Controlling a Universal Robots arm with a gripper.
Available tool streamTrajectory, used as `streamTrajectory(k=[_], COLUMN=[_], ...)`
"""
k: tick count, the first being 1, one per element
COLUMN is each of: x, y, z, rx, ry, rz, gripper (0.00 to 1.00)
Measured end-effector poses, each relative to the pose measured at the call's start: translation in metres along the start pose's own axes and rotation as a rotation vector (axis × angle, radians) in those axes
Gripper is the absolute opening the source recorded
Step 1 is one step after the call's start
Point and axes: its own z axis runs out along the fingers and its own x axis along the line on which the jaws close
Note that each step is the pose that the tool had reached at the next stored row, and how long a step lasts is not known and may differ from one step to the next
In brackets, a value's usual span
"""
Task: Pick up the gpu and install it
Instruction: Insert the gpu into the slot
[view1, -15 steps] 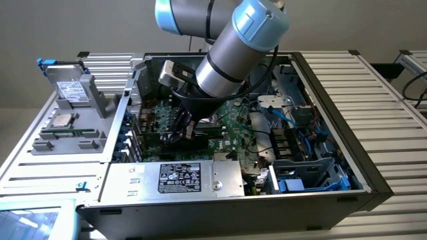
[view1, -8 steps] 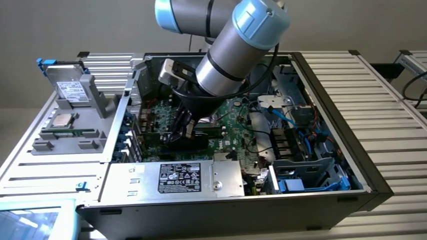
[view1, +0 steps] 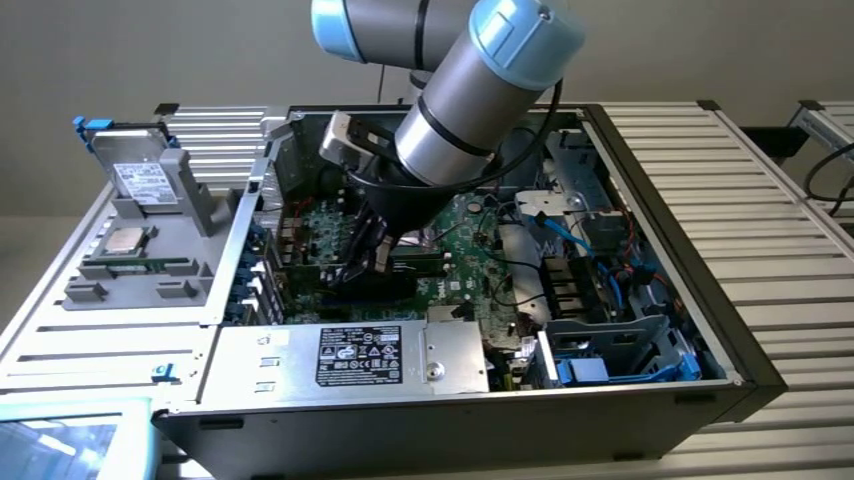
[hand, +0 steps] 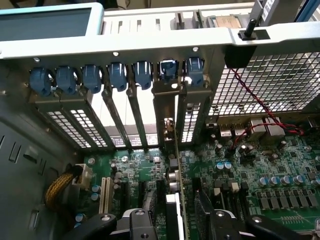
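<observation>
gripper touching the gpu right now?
Cannot tell. Wrist view: the gpu stands on edge between the gripper fingers, but dark shadow beside each finger hides whether there is contact or a gap. Exterior view: the arm blocks that spot.

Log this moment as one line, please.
gripper: open, straddling gpu | gpu: upright on edge on motherboard | grasp: none

I'm looking down at a ribbed table of silver aluminium slats (view1: 761, 190). A large grey metal computer case (view1: 441, 430) sits on it with its side open. Toward the exterior view's left, a grey plastic holder block (view1: 194, 205) rests on the slats. Near the front corner on that side lies a pale blue-framed tablet-like screen (view1: 67, 440).
</observation>
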Motion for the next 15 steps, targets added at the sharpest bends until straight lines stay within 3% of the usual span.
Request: streamTrajectory(k=[4,5,7,11,15], x=[-0.0006,-0.0007,-0.0009,-0.0031,-0.0088], y=[-0.0008,-0.0007,-0.0007,-0.0006,-0.0001], z=[-0.0024,-0.0025,-0.0026,-0.0025,-0.0025], rx=[0.0014,0.0059,0.0295,0.0911,0.1351], ry=[0.0070,0.0097,0.0159,0.0232,0.0261], rz=[0.002,0.002,0.002,0.001,0.004], gripper=[0.45,0.45,0.45,0.45,0.45])
